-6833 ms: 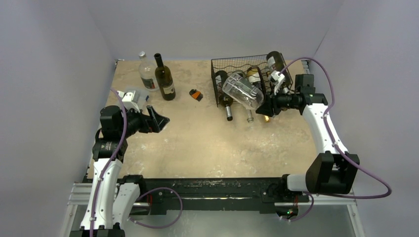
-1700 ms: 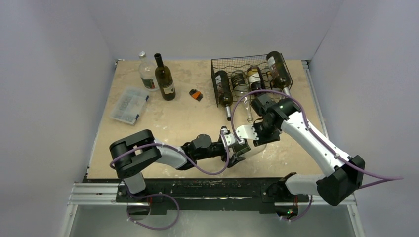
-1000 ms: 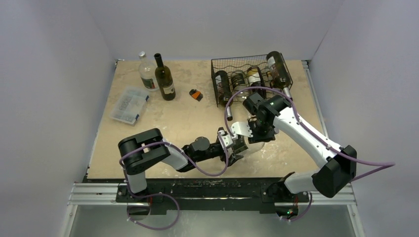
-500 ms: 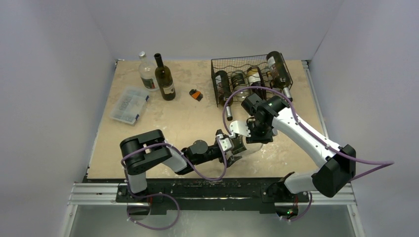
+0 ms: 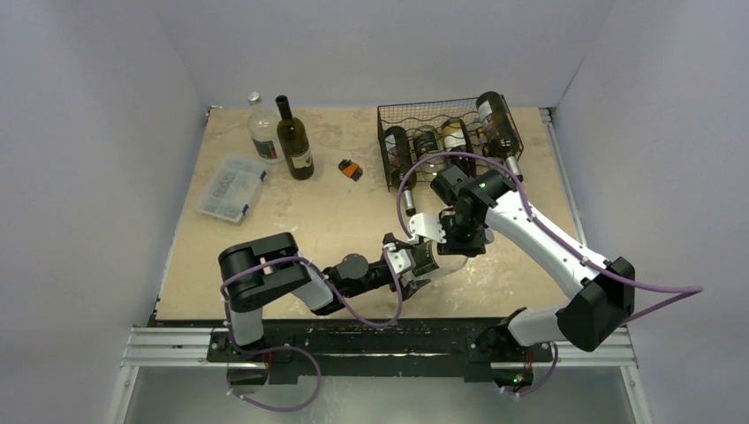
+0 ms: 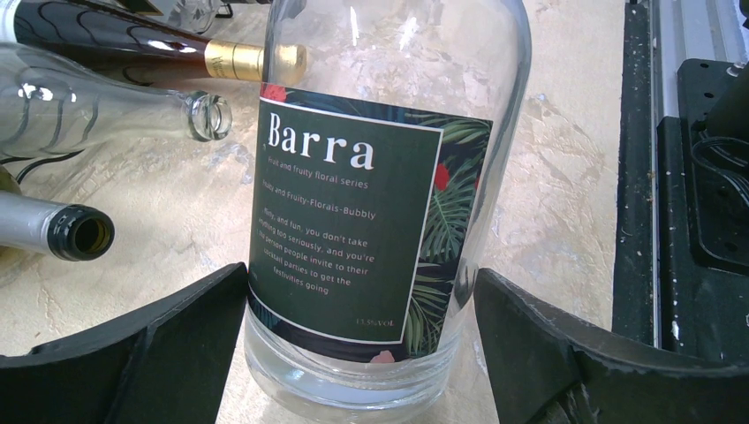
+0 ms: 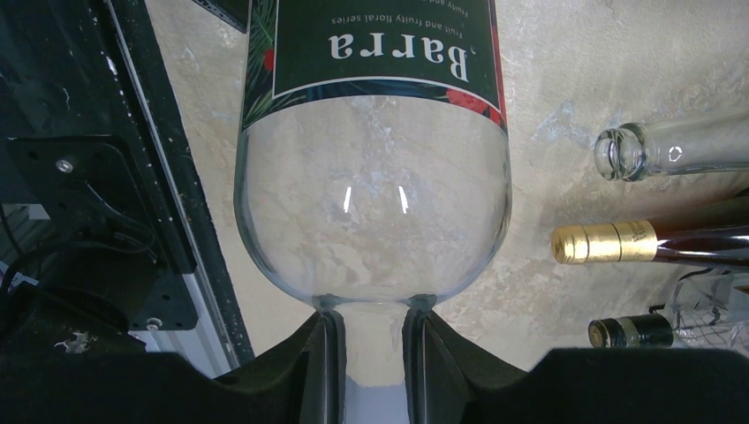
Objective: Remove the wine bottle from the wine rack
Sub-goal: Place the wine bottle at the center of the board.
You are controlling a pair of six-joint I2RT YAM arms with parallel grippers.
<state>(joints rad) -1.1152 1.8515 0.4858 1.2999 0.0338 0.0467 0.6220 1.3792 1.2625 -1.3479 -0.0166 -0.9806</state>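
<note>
Grey walls close in a mottled beige table (image 5: 353,230). Seen from the top camera, the black wire wine rack (image 5: 415,119) sits at 1 o'clock on the table, with several bottles lying in it, necks toward the arms. The wine bottle (image 5: 449,265), clear glass with a dark "Barra" label, is off the rack. It is held tilted well over near the front edge, at about 5 o'clock from the table's centre and 6 o'clock from the rack.

The right gripper (image 7: 373,329) reaches down from above, its fingers (image 7: 325,353) clamped on the bottle's neck just past the shoulder. The left gripper (image 6: 360,278) comes in low from 9 o'clock. Its fingers (image 6: 203,309) are spread wide and their tips press against either side of the bottle's lower body.

At 11 o'clock a dark bottle (image 5: 294,141) and a clear bottle (image 5: 262,131) stand side by side. A clear compartment box (image 5: 231,186) lies at 9 o'clock.
</note>
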